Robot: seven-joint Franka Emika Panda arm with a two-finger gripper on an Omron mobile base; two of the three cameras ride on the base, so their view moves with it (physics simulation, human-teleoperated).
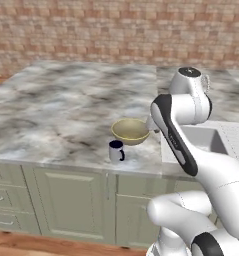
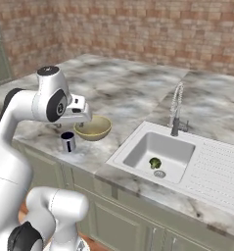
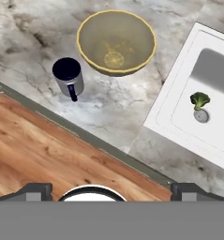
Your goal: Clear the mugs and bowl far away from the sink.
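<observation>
A white mug with a dark navy inside stands upright near the counter's front edge. Just behind it sits the wide yellowish-tan bowl, empty. Both are a short way left of the white sink. My gripper hangs high above the counter's front edge, its fingertips wide apart and nothing between them. It is open, well above the mug and bowl and touching neither.
A piece of broccoli lies by the drain in the basin. A chrome spring-neck faucet stands behind the sink, and a ribbed drainboard lies to its right. Marble counter stretches left and back. Wooden floor lies below the edge.
</observation>
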